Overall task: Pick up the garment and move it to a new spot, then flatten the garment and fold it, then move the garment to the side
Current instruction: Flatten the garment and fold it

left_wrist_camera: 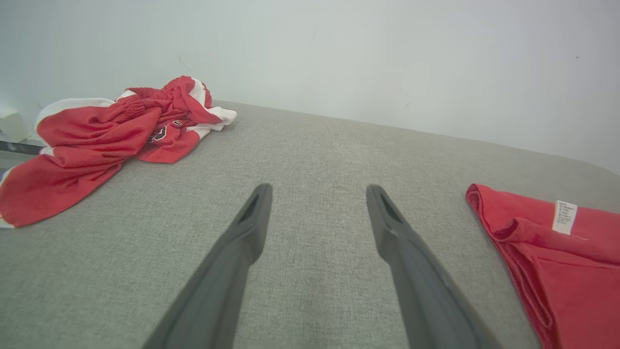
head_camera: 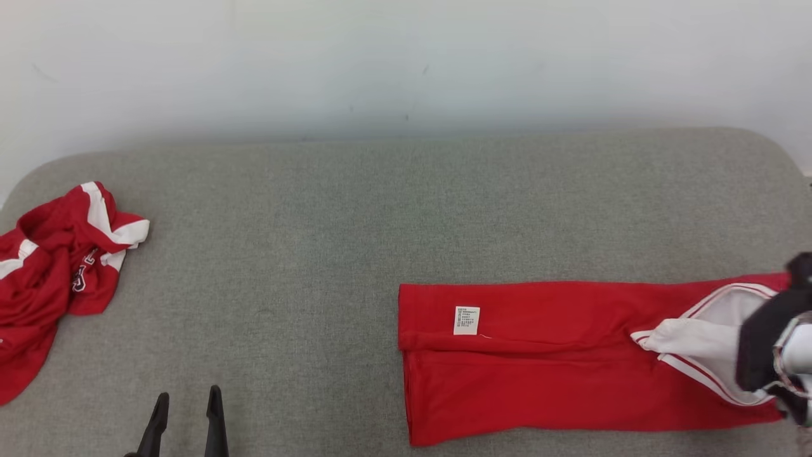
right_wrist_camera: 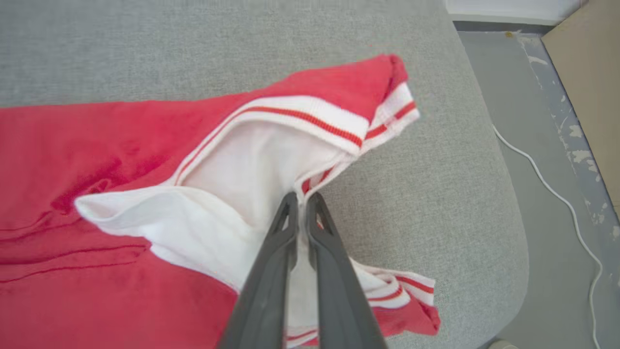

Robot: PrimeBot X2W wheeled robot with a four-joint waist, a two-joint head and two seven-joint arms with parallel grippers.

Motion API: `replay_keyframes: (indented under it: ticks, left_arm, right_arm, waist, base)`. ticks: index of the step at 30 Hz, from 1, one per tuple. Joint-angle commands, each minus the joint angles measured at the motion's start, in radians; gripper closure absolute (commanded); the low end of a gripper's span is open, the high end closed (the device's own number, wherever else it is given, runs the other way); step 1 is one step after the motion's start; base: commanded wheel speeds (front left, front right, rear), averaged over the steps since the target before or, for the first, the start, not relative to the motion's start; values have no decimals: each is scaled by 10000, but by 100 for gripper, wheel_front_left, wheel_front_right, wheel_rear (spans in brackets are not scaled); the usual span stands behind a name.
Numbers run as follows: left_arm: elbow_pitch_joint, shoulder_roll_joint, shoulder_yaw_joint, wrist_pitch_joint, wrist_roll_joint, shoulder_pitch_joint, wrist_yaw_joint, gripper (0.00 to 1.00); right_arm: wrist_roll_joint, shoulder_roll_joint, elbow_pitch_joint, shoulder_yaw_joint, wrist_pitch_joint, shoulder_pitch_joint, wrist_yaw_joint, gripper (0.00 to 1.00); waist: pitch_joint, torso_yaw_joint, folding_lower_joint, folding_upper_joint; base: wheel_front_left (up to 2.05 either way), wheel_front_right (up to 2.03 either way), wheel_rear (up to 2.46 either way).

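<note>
R claw (right_wrist_camera: 302, 198) tight on red garment (right_wrist_camera: 87, 145) at collar (right_wrist_camera: 310, 118); L claw (left_wrist_camera: 318, 188) wide, empty.

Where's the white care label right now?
In the head view, the care label sits on the folded red garment, near its left end.

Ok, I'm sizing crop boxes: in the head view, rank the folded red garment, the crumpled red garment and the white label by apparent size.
1. folded red garment, largest.
2. crumpled red garment, though the picture's left edge cuts it off.
3. white label, smallest.
</note>
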Motion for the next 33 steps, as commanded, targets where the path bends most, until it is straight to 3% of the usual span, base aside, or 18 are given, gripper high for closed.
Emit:
replay_keyframes:
  ticks: [1, 8, 13, 22, 27, 33]
  left_arm:
    - [12, -1, 2, -7, -175, 147, 66, 0]
    - [-28, -3, -58, -7, -217, 470, 161, 0]
    - [-72, -3, -189, -7, -256, 455, 218, 0]
    - [14, -1, -494, -7, -122, 261, 76, 0]
    - [163, -1, -646, -7, -70, 127, -6, 0]
    - [257, -2, -779, -7, -118, -144, -84, 0]
  right_arm:
    - [181, 99, -388, 394, 242, 195, -27, 100]
    - [1108, 200, -2241, 3149, 1523, 335, -27, 100]
    - [1733, 430, -2443, 4803, 1824, -224, -27, 100]
    - [2314, 1554, -714, 6618, 1476, -1548, -27, 100]
    - [2491, 2327, 587, 6892, 984, -2100, -27, 100]
    - [2526, 2759, 1675, 7074, 479, -2626, -28, 100]
  waist:
    - [-271, -104, 0, -2]
    - [-671, -227, 0, -2]
    - [-743, -120, 0, -2]
    - [-667, 435, 0, -2]
    - [-569, 846, 0, -2]
    - [-316, 1178, 0, -2]
  base:
    - [0, 0, 0]
    - [0, 0, 0]
    - [0, 0, 0]
    - [0, 0, 0]
    - [0, 0, 0]
    - [0, 0, 0]
